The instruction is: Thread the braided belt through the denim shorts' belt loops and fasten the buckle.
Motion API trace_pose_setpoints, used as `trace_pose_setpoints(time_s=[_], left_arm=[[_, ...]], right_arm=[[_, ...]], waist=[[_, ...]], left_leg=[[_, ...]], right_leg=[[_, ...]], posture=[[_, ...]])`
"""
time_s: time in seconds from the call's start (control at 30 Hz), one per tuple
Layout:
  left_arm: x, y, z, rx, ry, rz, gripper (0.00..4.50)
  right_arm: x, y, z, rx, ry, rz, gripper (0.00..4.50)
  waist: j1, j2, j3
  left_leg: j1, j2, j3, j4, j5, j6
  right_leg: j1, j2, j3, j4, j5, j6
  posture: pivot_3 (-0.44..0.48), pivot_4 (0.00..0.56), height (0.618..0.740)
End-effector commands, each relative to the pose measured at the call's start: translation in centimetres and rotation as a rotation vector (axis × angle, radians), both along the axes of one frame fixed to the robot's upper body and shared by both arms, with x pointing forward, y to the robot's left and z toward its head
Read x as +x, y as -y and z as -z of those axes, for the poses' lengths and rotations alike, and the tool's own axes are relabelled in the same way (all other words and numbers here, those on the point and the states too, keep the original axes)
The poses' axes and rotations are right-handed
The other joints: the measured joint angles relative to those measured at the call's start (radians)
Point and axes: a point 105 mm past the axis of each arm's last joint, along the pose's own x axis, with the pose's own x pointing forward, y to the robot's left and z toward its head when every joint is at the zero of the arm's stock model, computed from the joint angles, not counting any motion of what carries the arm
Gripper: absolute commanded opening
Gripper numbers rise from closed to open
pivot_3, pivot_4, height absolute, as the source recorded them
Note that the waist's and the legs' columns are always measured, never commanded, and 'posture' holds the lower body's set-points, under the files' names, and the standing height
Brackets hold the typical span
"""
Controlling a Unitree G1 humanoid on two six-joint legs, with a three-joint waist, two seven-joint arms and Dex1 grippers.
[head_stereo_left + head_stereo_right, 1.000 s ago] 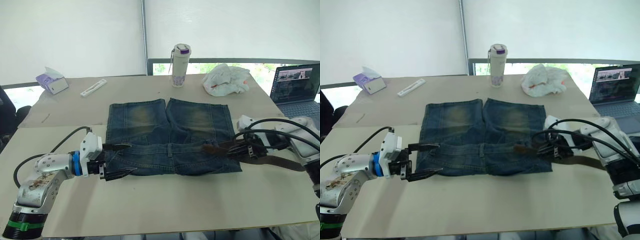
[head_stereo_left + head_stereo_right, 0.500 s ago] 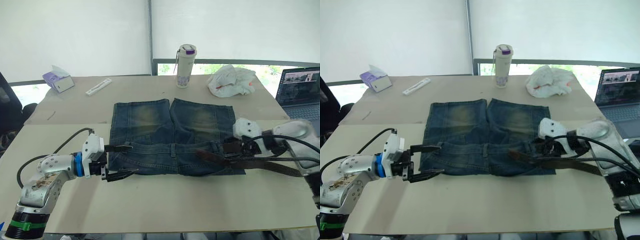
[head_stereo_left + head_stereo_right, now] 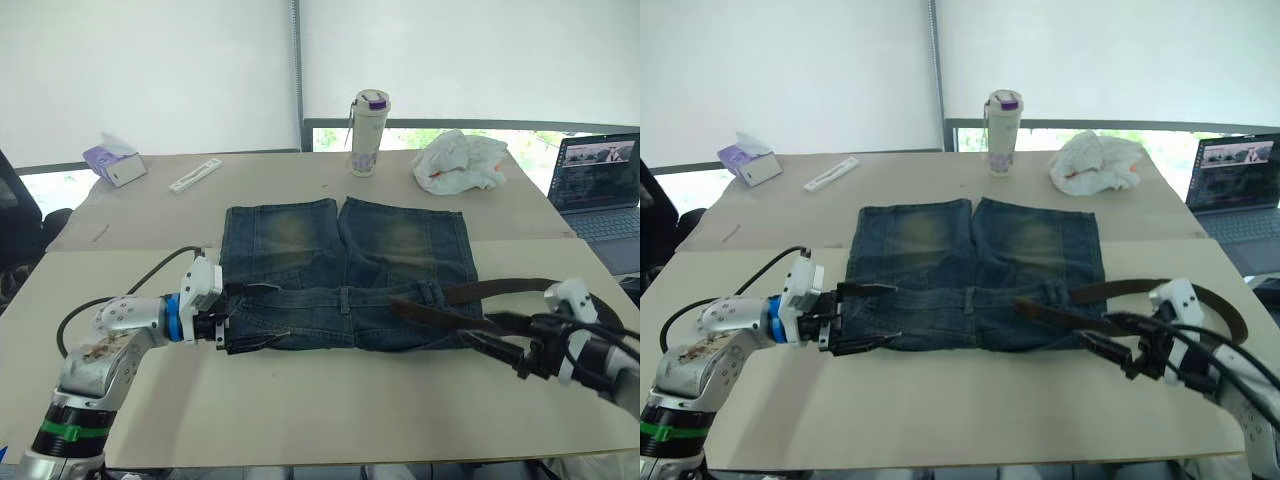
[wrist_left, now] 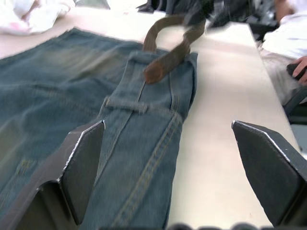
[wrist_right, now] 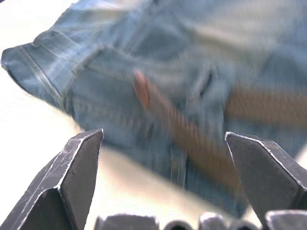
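Left eye view has the left gripper (image 3: 243, 320) spread wide, its 2 fingers astride the near-left waistband corner of the denim shorts (image 3: 345, 270), while the right gripper (image 3: 495, 345) gapes empty just off the braided belt (image 3: 440, 318) lying across the waistband's right end.

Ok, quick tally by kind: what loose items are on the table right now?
Denim shorts: 1
Braided belt: 1
Bottle: 1
Tissue box: 1
White crumpled cloth: 1
White flat stick: 1
Total: 6
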Motion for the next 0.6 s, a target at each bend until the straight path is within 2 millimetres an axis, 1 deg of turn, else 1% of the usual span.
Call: trace_pose_setpoints(time_s=[0.03, 0.17, 0.33, 0.43, 0.57, 0.6], left_arm=[[1.0, 1.7, -1.0, -0.009, 0.029, 0.068, 4.5], [2.0, 2.3, -1.0, 0.029, 0.06, 0.121, 4.5], [2.5, 2.8, -0.7, 0.053, 0.075, 0.176, 4.5], [2.4, 3.0, -0.3, 0.095, 0.094, 0.217, 4.5], [2.5, 3.3, -0.5, 0.086, 0.1, 0.228, 4.5], [2.5, 3.3, -0.5, 0.085, 0.101, 0.229, 4.5]], right_arm=[[0.2, -1.9, -1.9, -0.067, 0.111, -0.069, 4.49], [1.2, -2.3, -1.7, -0.291, 0.135, -0.13, 4.49], [3.0, -3.0, -1.3, -0.469, 0.057, -0.242, 4.49], [5.1, -3.2, -1.1, -0.505, 0.043, -0.238, 4.49], [4.6, -3.0, -0.1, -0.535, -0.023, -0.295, 4.49], [4.6, -3.1, 0.0, -0.534, -0.024, -0.303, 4.25]], waist=[[-0.002, 0.0, 0.0], [-0.01, -0.001, 0.0], [-0.014, -0.001, 0.001], [-0.012, -0.003, 0.001], [0.003, -0.002, 0.001], [0.006, -0.002, 0.001]], left_leg=[[0.0, 0.0, 0.0, 0.0, 0.0, 0.0], [0.001, 0.0, 0.001, 0.0, 0.0, 0.0], [0.001, 0.0, 0.001, 0.001, 0.0, 0.0], [0.0, 0.0, 0.001, 0.003, 0.0, 0.0], [-0.002, 0.0, 0.0, 0.009, -0.003, 0.005], [-0.003, 0.0, 0.0, 0.009, -0.003, 0.006]], right_leg=[[0.0, 0.001, 0.001, 0.0, 0.0, 0.0], [-0.001, 0.004, 0.003, 0.001, 0.0, 0.001], [-0.001, 0.005, 0.005, 0.001, 0.0, 0.001], [-0.001, 0.005, 0.005, 0.001, 0.0, 0.001], [-0.002, 0.005, 0.005, 0.001, 0.0, 0.001], [-0.002, 0.005, 0.005, 0.001, 0.0, 0.001]], posture=[[0.0, 0.15, 0.74], [0.0, 0.15, 0.74], [0.0, 0.15, 0.74], [0.0, 0.15, 0.74], [0.0, 0.15, 0.74], [0.0, 0.15, 0.74]])
